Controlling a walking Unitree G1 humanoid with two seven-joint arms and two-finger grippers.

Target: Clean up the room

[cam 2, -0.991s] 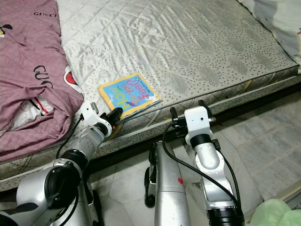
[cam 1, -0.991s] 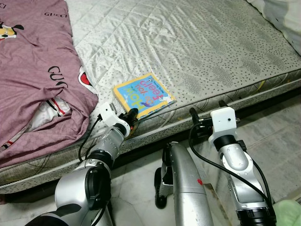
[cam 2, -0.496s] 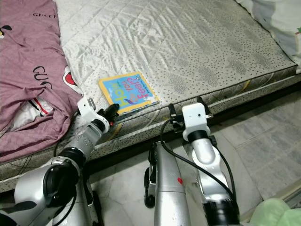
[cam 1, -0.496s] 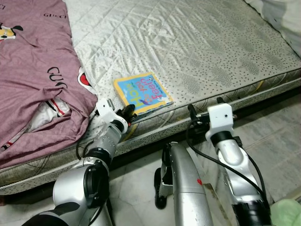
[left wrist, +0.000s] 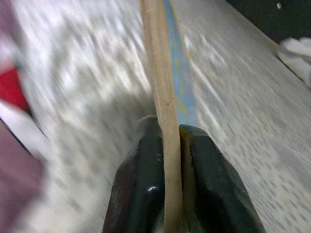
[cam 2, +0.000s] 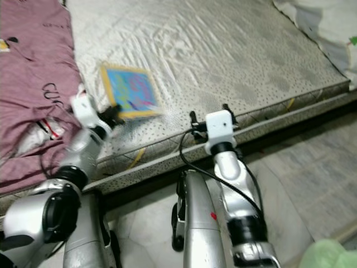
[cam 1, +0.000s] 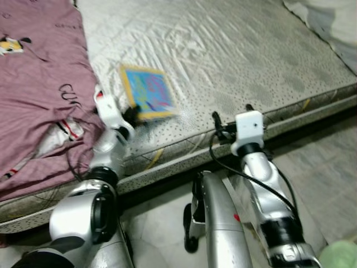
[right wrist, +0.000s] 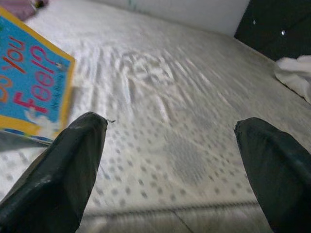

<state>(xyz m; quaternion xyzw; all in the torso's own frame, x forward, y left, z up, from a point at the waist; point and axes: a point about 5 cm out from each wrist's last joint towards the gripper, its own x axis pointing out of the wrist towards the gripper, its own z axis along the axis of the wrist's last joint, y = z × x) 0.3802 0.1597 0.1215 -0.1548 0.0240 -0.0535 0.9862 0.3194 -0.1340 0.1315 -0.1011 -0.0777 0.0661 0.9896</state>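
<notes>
A thin blue picture book with a yellow border is over the grey quilted mattress, near its front edge. My left gripper is shut on the book's near edge; in the left wrist view both black fingers pinch the book's edge seen end-on. My right gripper stands open at the mattress's front edge, to the right of the book. In the right wrist view its fingers are wide apart with bare mattress between them and the book's corner to one side.
A mauve printed blanket covers the left part of the bed, close beside the book. A white pillow lies at the far right corner. Pale tiled floor runs along the bed's front, with something green at the lower right.
The whole picture has shifted and blurred, so the camera moved. My left gripper has closed on the book's near edge and swung it left toward the blanket. The right arm rose slightly.
</notes>
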